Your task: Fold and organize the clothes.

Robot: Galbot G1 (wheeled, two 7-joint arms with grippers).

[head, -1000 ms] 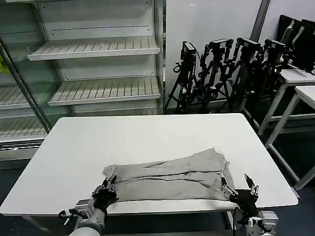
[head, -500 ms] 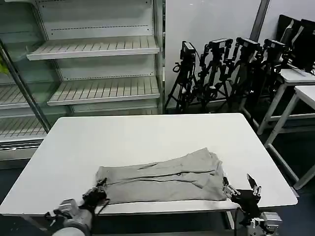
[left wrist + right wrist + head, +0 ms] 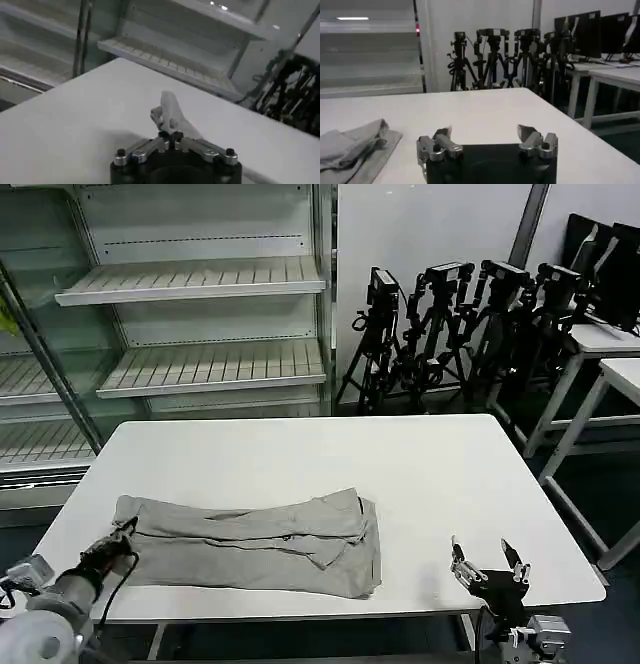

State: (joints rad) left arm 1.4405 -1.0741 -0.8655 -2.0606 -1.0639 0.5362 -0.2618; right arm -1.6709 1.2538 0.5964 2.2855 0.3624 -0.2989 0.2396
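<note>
A light grey shirt (image 3: 250,542), one of the clothes, lies folded into a long band across the front left of the white table (image 3: 300,459). My left gripper (image 3: 118,541) is shut on its left end at the table's front left; in the left wrist view a bunch of grey cloth (image 3: 170,115) rises from between the pinched fingers of the left gripper (image 3: 171,135). My right gripper (image 3: 488,561) stands open at the table's front right, apart from the shirt. In the right wrist view the right gripper (image 3: 485,133) has nothing between its fingers and the shirt's end (image 3: 355,142) lies off to one side.
A glass-fronted shelf unit (image 3: 190,294) stands behind the table on the left. Black tripods (image 3: 450,324) cluster at the back right, beside white desks (image 3: 600,354). The table's far half and right side are bare.
The left gripper has dragged the shirt leftward along the front edge of the table. The right gripper has stayed open, and the shirt's right end is now well clear of it.
</note>
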